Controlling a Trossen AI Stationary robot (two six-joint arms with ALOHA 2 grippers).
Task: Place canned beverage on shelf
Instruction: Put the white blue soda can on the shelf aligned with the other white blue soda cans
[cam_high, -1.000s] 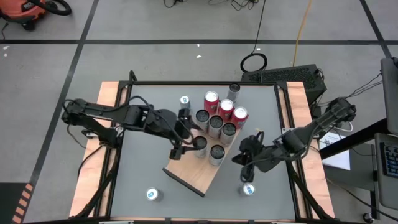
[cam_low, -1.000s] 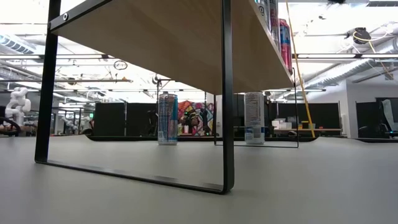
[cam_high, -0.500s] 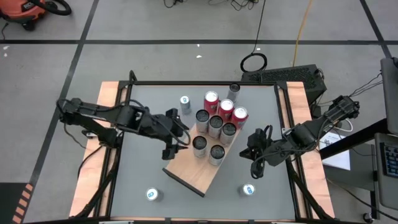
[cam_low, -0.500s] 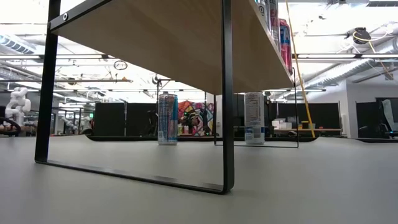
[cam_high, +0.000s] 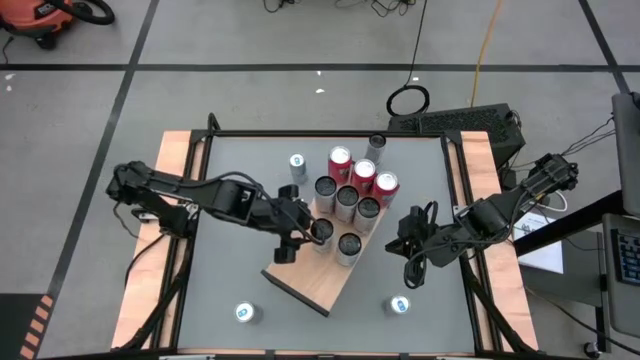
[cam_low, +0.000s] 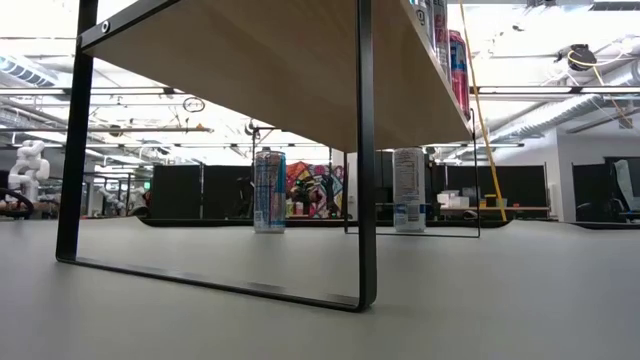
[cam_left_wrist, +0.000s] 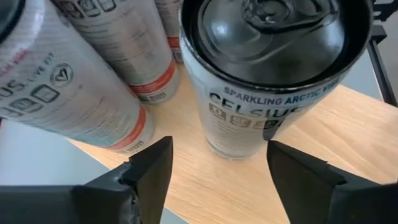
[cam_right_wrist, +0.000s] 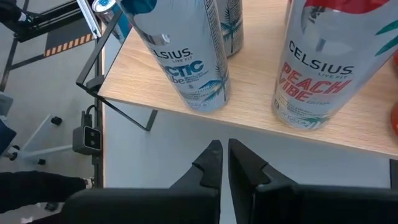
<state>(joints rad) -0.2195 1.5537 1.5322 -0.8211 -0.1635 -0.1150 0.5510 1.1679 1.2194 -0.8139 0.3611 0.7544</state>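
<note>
Eight cans crowd the shelf (cam_high: 318, 275) at centre frame; left gripper (cam_left_wrist: 214, 165) spread in front of a white can (cam_left_wrist: 273, 81); right gripper (cam_right_wrist: 224, 163) pressed together.

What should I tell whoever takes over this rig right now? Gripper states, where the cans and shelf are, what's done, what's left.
Left gripper: open, fingers short of a can standing on the shelf, not clamped on it.
Right gripper: shut, empty, waiting beside the shelf's right edge.
Done: eight cans stand upright in a cluster on the shelf, three red-topped, the rest dark-topped.
Left: two cans on the near tabletop and, plus two at the far side, one left of the cluster and one just beyond it; whether that last one is on the board, I cannot tell.
</note>
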